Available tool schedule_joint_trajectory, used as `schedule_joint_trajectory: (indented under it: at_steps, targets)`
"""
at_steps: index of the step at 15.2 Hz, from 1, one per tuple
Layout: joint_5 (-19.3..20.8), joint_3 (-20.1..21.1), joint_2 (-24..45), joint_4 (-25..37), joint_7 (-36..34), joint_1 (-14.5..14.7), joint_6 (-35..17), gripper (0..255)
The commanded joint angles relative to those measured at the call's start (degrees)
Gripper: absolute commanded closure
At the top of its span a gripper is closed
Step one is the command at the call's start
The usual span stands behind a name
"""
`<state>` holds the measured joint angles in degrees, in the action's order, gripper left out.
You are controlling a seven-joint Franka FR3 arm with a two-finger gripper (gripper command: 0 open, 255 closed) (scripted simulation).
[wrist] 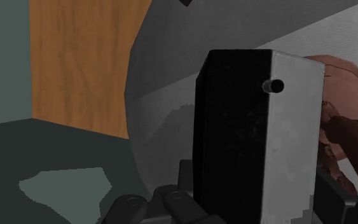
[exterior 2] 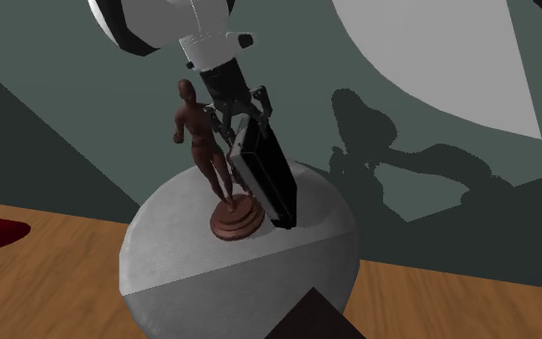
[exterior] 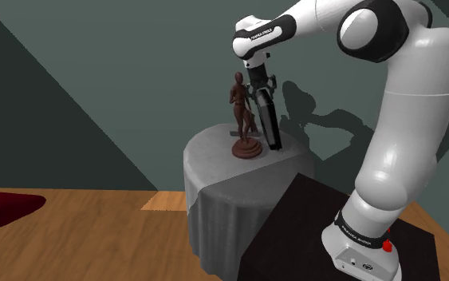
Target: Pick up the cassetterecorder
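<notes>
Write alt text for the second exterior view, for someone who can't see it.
A black gripper clasps the top of a tilted black recorder, whose lower end is near a round grey table. A brown figurine stands right beside it on the table.

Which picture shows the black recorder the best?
The second exterior view: the recorder shows whole and tilted, in the gripper, beside the brown statue. The shoulder view shows a small, thin dark slab. The wrist view shows one end close up, black and grey.
</notes>
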<state>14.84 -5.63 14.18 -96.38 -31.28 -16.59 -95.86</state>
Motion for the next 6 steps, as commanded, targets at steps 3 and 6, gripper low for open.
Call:
schedule_joint_trajectory:
  at_steps: [3, 6]
  targets:
    - [0.00, -0.01, -0.46, 2.69, 0.68, 0.09, 2.87, 255]
    - [-0.01, -0.01, -0.56, 3.42, 0.87, 0.11, 3.68, 255]
